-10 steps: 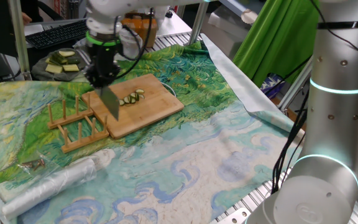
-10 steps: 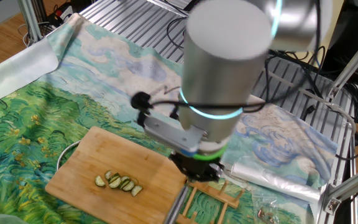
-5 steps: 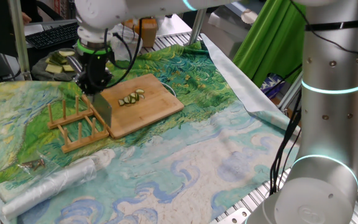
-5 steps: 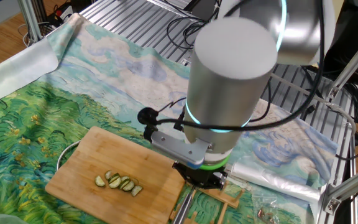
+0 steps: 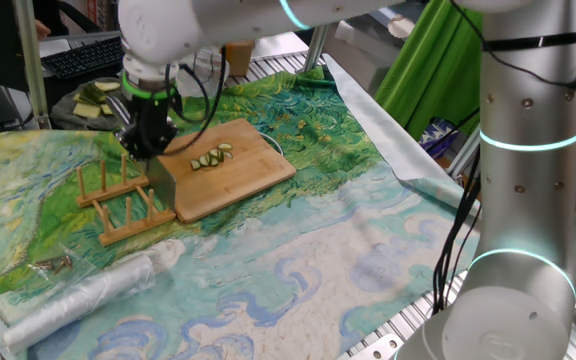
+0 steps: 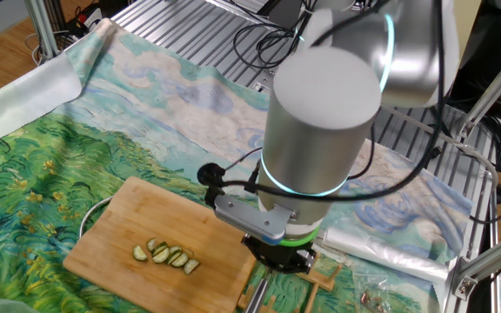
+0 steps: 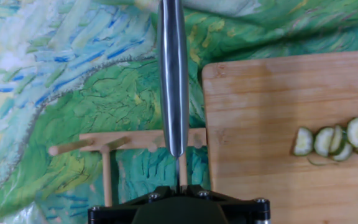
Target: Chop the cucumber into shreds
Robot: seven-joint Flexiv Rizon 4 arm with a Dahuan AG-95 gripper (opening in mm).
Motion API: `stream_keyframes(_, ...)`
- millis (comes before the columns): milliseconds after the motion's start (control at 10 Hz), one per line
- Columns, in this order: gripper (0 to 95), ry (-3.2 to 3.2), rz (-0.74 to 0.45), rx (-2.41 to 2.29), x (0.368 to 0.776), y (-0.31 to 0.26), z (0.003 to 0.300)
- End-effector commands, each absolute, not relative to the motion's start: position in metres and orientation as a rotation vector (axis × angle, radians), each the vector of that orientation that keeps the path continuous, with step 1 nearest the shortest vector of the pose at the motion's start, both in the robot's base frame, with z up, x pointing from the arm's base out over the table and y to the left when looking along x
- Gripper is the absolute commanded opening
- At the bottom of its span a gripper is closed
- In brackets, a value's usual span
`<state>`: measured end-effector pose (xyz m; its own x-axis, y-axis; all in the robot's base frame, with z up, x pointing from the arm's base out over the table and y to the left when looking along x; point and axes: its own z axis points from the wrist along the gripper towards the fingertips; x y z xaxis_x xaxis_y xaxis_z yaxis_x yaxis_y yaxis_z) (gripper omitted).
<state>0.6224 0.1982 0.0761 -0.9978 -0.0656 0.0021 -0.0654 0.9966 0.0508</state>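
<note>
Several small cucumber slices [image 5: 211, 158] with dark green skin lie in a short row on the wooden board [image 5: 253, 172]. They also show in the other fixed view [image 6: 165, 255] and at the right of the hand view [image 7: 334, 140]. My gripper [image 5: 148, 140] is shut on a knife [image 5: 163, 185] with its blade pointing down. It hangs off the board's left edge, over the wooden rack [image 5: 118, 195]. In the hand view the knife's handle runs up the middle, above the rack [image 7: 123, 142] and left of the board [image 7: 260, 112].
A plate of larger pale cucumber slabs [image 5: 103, 100] sits at the back left. A crumpled clear plastic bag [image 5: 88, 295] lies in front of the rack. The painted cloth [image 5: 328, 250] covers the table. My gripper hides part of the board.
My gripper has moved down with the knife, staying at the board's left edge by the rack. The slices have not moved.
</note>
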Motion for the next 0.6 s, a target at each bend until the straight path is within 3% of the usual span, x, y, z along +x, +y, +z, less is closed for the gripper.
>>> stream_keyframes(100,0.0,-3.152,-0.089,0.095,0.621,0.199,0.064)
stream_keyframes(600,0.0,-3.166,-0.11,0.075,0.621,0.197,0.038)
